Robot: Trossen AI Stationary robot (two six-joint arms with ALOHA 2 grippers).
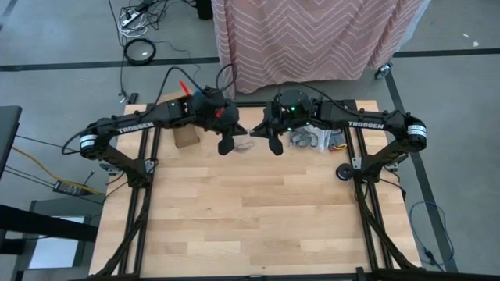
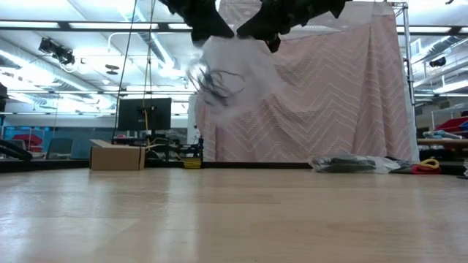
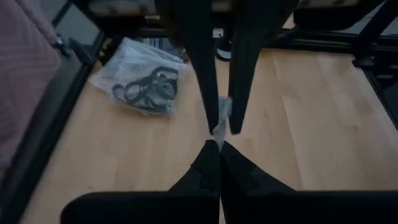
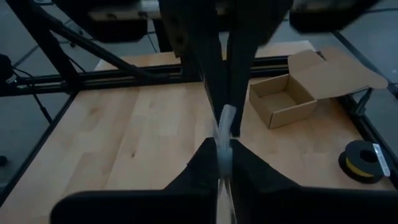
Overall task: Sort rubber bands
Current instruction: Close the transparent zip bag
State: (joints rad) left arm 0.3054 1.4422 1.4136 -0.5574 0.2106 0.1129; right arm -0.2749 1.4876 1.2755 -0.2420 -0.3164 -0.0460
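A clear plastic bag (image 2: 223, 69) with black rubber bands (image 2: 212, 80) inside hangs in the air above the far middle of the table, between my two grippers. My left gripper (image 1: 226, 146) and my right gripper (image 1: 275, 146) face each other, tip to tip, and both are shut on this bag (image 1: 248, 134). A second clear bag (image 3: 143, 84) with black rubber bands lies flat on the table at the far right; it also shows in the high view (image 1: 308, 140). My left gripper pinches a thin piece of the clear bag's top edge (image 3: 219, 127) between its two fingers, slanting down from the table's left. The bag hangs below, clear of the table. My right gripper pinches a bunched strip of the same bag's plastic (image 4: 225, 127) between its two fingers, slanting down from the table's right. The strip runs up between the right gripper's fingers (image 4: 211, 74). The bag hangs below, clear of the table.
An open cardboard box (image 4: 283, 99) stands at the far left of the table, and shows in the high view (image 1: 186, 138). A black and yellow tape roll (image 4: 364, 162) lies by the far edge. A patterned cloth (image 1: 312, 39) hangs beyond the far edge.
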